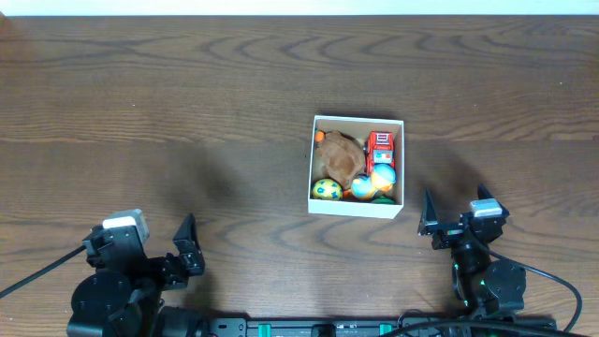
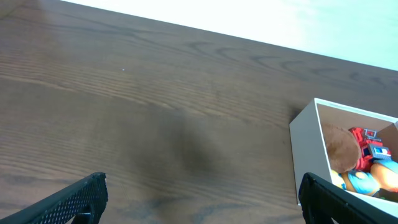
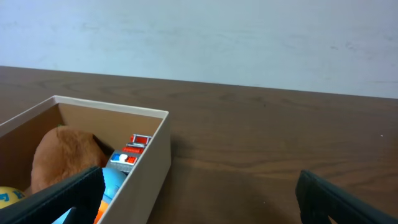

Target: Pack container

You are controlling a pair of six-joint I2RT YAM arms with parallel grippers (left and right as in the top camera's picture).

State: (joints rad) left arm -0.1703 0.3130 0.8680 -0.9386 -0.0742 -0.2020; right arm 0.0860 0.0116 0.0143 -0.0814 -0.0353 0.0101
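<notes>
The container (image 1: 357, 208), a square white box with a tan inside, stands right of the table's middle. It holds a brown plush toy (image 1: 339, 153), a red toy truck (image 1: 380, 146), a yellow-green ball (image 1: 326, 190) and a blue and orange toy (image 1: 380, 180). The container also shows in the left wrist view (image 2: 308, 146) and the right wrist view (image 3: 152, 158). My left gripper (image 1: 184, 245) is open and empty at the front left, far from the container. My right gripper (image 1: 453, 219) is open and empty just right of the container's front corner.
The dark wooden table (image 1: 187, 103) fills the view. A pale wall (image 3: 205, 37) lies beyond its far edge. The arm bases sit at the front edge.
</notes>
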